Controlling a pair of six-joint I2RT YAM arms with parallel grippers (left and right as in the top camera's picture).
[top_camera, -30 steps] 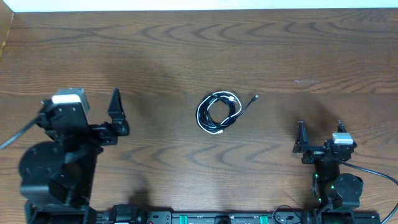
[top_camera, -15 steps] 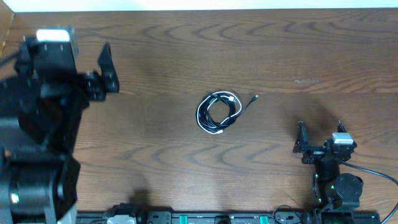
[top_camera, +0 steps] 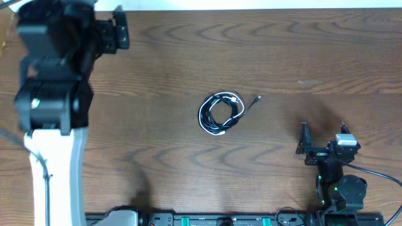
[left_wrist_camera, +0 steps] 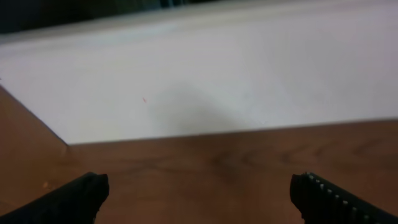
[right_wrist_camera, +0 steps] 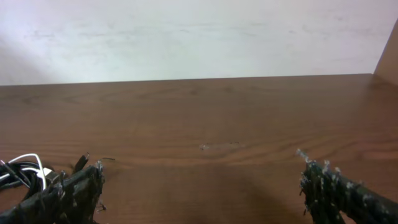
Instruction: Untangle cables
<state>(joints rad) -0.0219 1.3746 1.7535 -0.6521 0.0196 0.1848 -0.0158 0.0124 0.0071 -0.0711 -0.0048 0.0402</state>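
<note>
Two cables are lying bunched in one loose coil on the table (top_camera: 188, 56), roughly mid-table. The white one (top_camera: 203, 117) and the black one (top_camera: 250, 105) are looping through each other, so they're still properly tangled. The black one is sticking a short tail with a plug out of the coil, on the side nearer the right gripper (top_camera: 323, 133).

That right gripper is hovering a little way above the table with its jaws spread wide and nothing between them. The coil is lying ahead of it and off to its left, clearly apart from it. In its wrist view the cables (right_wrist_camera: 25, 169) are just peeking in beside the left finger (right_wrist_camera: 68, 193).

The left gripper (left_wrist_camera: 202, 196) is hanging up high and is also gaping fully open, gripping nothing. It's pointing at the far table edge, with a pale surface (left_wrist_camera: 249, 74) showing ahead of it beyond that edge. The coil is sitting well away from it, off to its right and back behind its fingertips. The wrist view there is coming out pretty blurry, so I can't tell much more from it.
</note>
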